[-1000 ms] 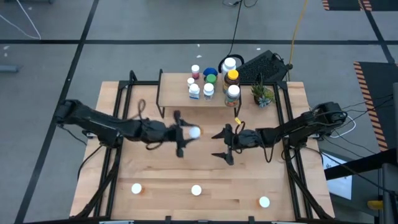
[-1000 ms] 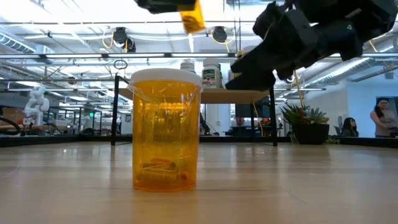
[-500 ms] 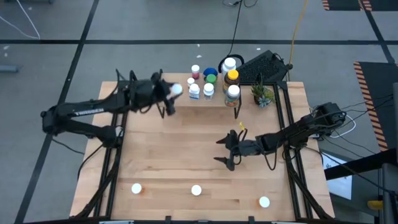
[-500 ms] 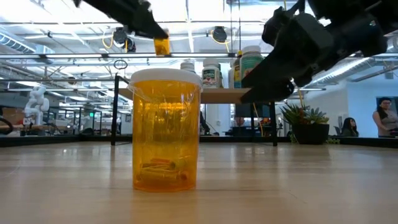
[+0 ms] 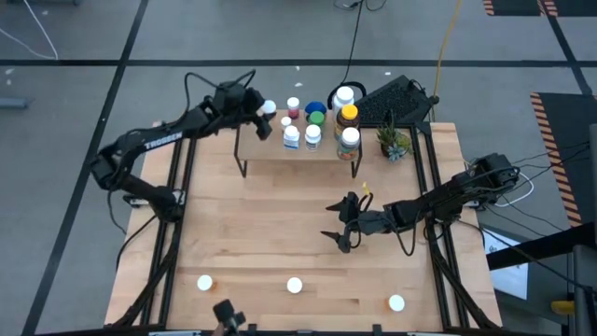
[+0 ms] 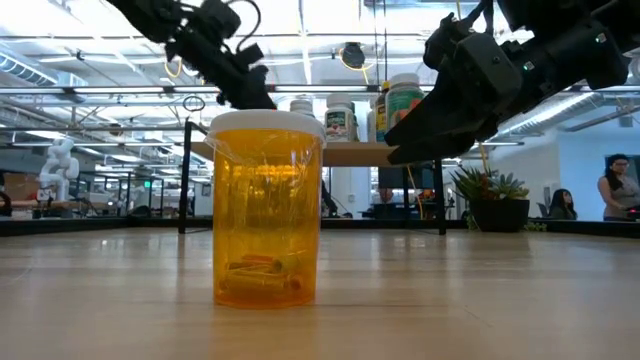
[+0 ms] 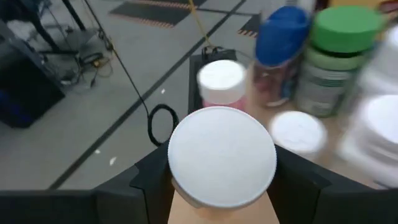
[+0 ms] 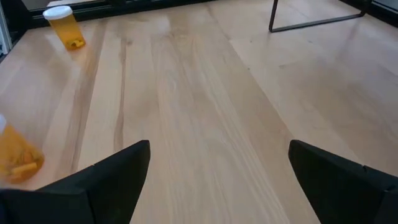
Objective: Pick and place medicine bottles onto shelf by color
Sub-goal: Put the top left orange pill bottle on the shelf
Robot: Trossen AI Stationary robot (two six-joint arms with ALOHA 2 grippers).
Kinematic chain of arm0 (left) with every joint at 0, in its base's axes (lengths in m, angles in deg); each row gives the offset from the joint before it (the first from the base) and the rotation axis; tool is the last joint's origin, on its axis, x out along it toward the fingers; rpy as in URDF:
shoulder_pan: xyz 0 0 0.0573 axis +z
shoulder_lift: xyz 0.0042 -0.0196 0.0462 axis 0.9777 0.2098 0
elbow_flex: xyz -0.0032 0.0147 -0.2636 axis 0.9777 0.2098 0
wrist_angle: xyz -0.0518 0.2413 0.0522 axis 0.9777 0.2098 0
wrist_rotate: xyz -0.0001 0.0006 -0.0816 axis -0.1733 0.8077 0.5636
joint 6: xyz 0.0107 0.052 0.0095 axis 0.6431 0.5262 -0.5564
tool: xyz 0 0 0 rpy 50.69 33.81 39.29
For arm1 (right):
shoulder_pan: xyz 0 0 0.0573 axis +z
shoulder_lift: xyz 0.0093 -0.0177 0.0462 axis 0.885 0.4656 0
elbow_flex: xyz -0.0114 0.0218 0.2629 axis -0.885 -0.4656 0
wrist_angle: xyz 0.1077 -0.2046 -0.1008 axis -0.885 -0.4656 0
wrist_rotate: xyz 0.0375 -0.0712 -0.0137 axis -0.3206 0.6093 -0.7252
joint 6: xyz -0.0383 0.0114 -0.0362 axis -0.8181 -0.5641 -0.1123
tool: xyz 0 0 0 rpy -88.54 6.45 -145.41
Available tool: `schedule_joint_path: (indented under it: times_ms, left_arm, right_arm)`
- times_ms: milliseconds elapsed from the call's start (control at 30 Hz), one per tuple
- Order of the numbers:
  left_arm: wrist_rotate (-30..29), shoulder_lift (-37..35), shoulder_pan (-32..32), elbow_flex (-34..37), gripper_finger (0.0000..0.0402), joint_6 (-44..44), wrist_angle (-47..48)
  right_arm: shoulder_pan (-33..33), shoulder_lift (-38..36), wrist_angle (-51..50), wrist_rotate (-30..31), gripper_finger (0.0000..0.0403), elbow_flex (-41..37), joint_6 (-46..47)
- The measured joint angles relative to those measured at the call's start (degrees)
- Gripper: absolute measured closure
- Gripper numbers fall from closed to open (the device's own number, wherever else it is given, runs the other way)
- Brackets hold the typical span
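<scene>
Left pincer [image 5: 265,119] clamped on a white-capped bottle [image 7: 222,155], over the shelf's [image 5: 264,149] left end beside the bottle cluster [image 5: 317,119]. Right pincer [image 5: 341,222] spread wide, empty, low over mid tabletop [image 5: 280,224]. Three orange bottles along the near tabletop edge: [image 5: 204,282], [image 5: 295,286], [image 5: 396,302].

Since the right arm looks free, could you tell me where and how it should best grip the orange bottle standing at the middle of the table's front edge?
The orange bottle stands upright, white cap up, apart from the other bottles. Probably best to come down from above and close on the cylindrical body just under the cap, fingers on opposite sides. The right gripper hangs open over mid-table; the left gripper holds a bottle at the shelf.
</scene>
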Motion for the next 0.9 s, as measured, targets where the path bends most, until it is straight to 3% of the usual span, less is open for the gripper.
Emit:
schedule_joint_path:
  times_ms: [233,900]
  left_arm:
    - [0.4,4.7,3.1,-3.5,0.0186,-0.6,3.7]
    - [2.7,5.0,4.1,-1.9,0.017,-6.6,3.5]
  right_arm:
    - [0.0,0.0,-1.8,0.0,0.0023,0.0,-0.1]
    - [0.0,0.0,-2.1,-0.2,0.0023,0.0,0.7]
